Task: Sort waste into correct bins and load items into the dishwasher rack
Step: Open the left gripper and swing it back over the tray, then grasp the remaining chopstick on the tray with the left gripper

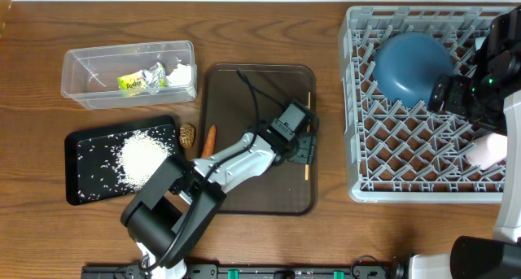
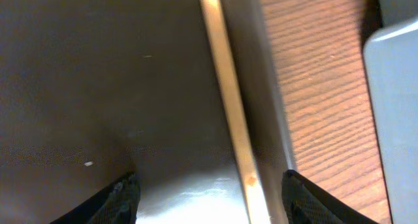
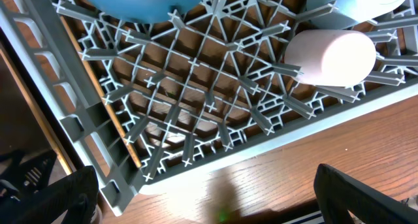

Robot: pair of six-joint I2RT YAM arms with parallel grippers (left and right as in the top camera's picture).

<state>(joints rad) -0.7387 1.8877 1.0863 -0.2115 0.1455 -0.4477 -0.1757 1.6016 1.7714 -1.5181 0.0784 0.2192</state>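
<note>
One wooden chopstick [image 1: 308, 137] lies along the right edge of the brown tray [image 1: 244, 189]. My left gripper [image 1: 301, 146] is open low over it; in the left wrist view the chopstick [image 2: 228, 100] runs between the fingers [image 2: 209, 201]. The grey dishwasher rack [image 1: 358, 108] holds the upturned dark blue bowl [image 1: 411, 63] and the white cup [image 1: 488, 150], which lies on its side [image 3: 330, 54]. My right gripper [image 1: 446, 93] hangs open and empty above the rack [image 3: 209, 208]. The clear tub [image 1: 81, 88] holds the foil wrapper [image 1: 134, 82] and tissue [image 1: 179, 70]. The black tray [image 1: 81, 149] holds rice [image 1: 145, 159].
The nut-like piece [image 1: 187, 134] lies on the table between the black tray and the brown tray; the orange stick lies on the brown tray's left edge. A thin wooden stick [image 3: 98, 87] lies along the rack's wall. A pale bowl [image 3: 356, 2] sits beside the cup.
</note>
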